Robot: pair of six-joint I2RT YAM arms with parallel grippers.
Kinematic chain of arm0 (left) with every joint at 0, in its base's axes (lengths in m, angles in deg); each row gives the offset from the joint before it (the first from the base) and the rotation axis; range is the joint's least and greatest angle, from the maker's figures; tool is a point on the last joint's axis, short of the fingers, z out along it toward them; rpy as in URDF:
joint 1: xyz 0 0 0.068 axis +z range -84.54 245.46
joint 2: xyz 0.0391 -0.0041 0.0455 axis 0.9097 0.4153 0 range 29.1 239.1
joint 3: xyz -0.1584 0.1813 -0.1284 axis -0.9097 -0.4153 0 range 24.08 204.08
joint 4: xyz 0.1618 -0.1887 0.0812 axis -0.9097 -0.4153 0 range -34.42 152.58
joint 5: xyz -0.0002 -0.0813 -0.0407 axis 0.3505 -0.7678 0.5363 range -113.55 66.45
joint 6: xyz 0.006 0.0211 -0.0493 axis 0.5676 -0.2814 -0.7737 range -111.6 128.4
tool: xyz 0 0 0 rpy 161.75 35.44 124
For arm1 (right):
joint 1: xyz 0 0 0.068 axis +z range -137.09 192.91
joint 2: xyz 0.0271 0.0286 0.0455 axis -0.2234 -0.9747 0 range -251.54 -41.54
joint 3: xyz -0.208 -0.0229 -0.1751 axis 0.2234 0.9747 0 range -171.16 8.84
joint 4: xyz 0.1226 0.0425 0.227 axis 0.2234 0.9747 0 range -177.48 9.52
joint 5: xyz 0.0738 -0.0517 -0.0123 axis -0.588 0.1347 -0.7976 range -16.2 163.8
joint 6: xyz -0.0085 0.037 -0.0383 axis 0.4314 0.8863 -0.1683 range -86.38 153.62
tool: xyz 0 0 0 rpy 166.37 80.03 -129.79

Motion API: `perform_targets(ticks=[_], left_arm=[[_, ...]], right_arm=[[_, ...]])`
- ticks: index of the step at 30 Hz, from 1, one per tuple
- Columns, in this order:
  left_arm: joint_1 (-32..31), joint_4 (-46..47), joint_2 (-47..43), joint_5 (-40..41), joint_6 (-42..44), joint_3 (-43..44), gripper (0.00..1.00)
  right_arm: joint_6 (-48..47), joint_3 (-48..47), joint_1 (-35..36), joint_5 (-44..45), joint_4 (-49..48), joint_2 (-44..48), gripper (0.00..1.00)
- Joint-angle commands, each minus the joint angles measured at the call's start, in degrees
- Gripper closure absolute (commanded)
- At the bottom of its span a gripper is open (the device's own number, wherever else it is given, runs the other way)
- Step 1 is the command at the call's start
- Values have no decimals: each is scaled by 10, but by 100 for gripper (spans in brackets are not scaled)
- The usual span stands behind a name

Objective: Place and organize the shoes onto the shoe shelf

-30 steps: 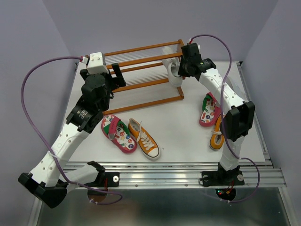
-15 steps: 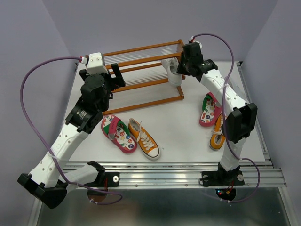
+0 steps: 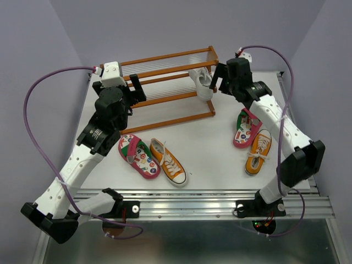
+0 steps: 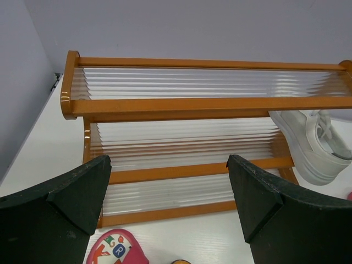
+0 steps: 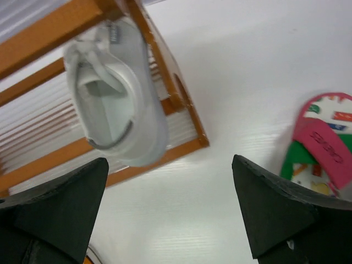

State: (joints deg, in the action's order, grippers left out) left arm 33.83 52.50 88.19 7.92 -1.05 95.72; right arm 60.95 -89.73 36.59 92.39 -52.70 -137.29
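The shoe shelf (image 3: 173, 121) stands at the back of the table, its orange frame also in the left wrist view (image 4: 181, 105) and the right wrist view (image 5: 187, 147). A white sneaker (image 3: 202, 83) (image 4: 316, 146) (image 5: 118, 93) rests on the lower tier's right end. My right gripper (image 3: 219, 80) (image 5: 168, 170) is open just right of it, holding nothing. My left gripper (image 3: 137, 88) (image 4: 168, 165) is open in front of the shelf's left part. A pink shoe (image 3: 138, 156) and an orange sneaker (image 3: 168, 161) lie front left. Another pink shoe (image 3: 244, 128) (image 5: 324, 143) and orange sneaker (image 3: 258, 152) lie at the right.
Purple walls (image 3: 165, 22) close in behind the shelf and at both sides. A metal rail (image 3: 209, 206) runs along the near table edge by the arm bases. A purple cable (image 3: 33, 110) loops left of the left arm.
My right gripper opened, let go of the white sneaker and drew back to the right. The sneaker stays on the shelf. The left arm has not moved.
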Motion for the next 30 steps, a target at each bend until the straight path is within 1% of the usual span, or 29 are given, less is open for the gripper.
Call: perform_targets(ticks=[1, 2, 4, 5, 6, 8, 10, 11, 13, 16, 17, 18, 19, 21, 23, 27, 30], left_arm=[[4, 19, -5, 13, 7, -9, 1], [4, 19, 0, 11, 7, -10, 1], [4, 19, 6, 7, 9, -11, 1], [5, 19, 8, 6, 9, -11, 1], [5, 21, 11, 4, 9, -11, 1], [6, 22, 18, -1, 8, -11, 1], [6, 22, 23, -7, 7, -11, 1], [6, 22, 26, -8, 4, -12, 1], [6, 24, 30, -16, 3, -14, 1], [6, 25, 34, -21, 6, -12, 1], [6, 27, 37, -21, 8, -10, 1], [6, 27, 38, -22, 8, -10, 1], [6, 27, 38, -23, 8, -9, 1], [7, 28, 39, -27, 8, -9, 1], [7, 28, 40, -30, 5, -11, 1], [7, 29, 47, -33, 4, -8, 1], [7, 28, 51, -37, 2, -3, 1]], right_arm=[[9, 97, 0, 115, -36, 113, 0], [11, 145, -11, 145, -36, 133, 0], [19, 190, -21, 172, -36, 191, 0], [21, 212, -27, 174, -35, 209, 0], [23, 254, -42, 173, -28, 227, 0], [44, 289, -66, 149, -7, 265, 0], [63, 332, -118, 120, 28, 275, 0], [66, 345, -136, 83, 35, 276, 0], [70, 375, -179, 29, 42, 271, 0], [70, 382, -185, 18, 41, 233, 1], [67, 380, -185, 10, 35, 205, 2], [63, 379, -185, 7, 35, 204, 2], [62, 379, -185, 7, 30, 176, 2], [53, 376, -185, 10, 21, 146, 6], [49, 372, -185, 17, 3, 135, 11], [35, 363, -185, 36, -25, 108, 16], [19, 345, -185, 54, -51, 70, 17]])
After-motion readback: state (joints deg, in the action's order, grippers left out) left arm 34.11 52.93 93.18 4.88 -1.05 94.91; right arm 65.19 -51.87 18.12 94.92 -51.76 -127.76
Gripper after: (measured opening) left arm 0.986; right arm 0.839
